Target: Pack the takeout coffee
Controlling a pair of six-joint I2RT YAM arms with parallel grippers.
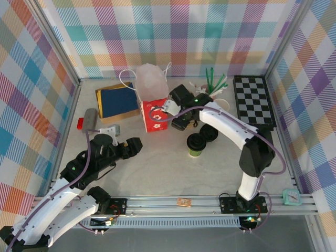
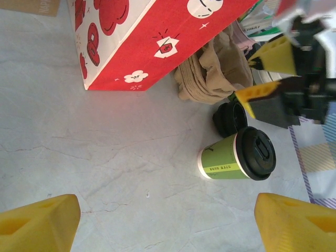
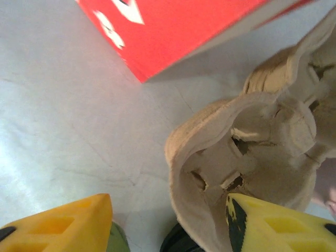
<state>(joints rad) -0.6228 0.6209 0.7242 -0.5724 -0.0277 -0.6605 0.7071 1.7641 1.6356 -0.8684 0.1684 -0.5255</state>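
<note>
Plaid walls ring a pale table, where the coffee (image 1: 196, 145) stands upright with its lid on, right of centre, and a loose black lid (image 1: 210, 134) sits just beside it, behind and to the right. Just beyond the coffee lies a pulp carrier (image 3: 252, 147), and left of that stands a red bag (image 1: 156, 116); the right gripper (image 3: 168, 231) hangs at the carrier's near rim with jaws parted, clamping nothing. Near and left of the coffee hovers the left gripper (image 2: 168, 226), jaws spread wide and empty.
</note>
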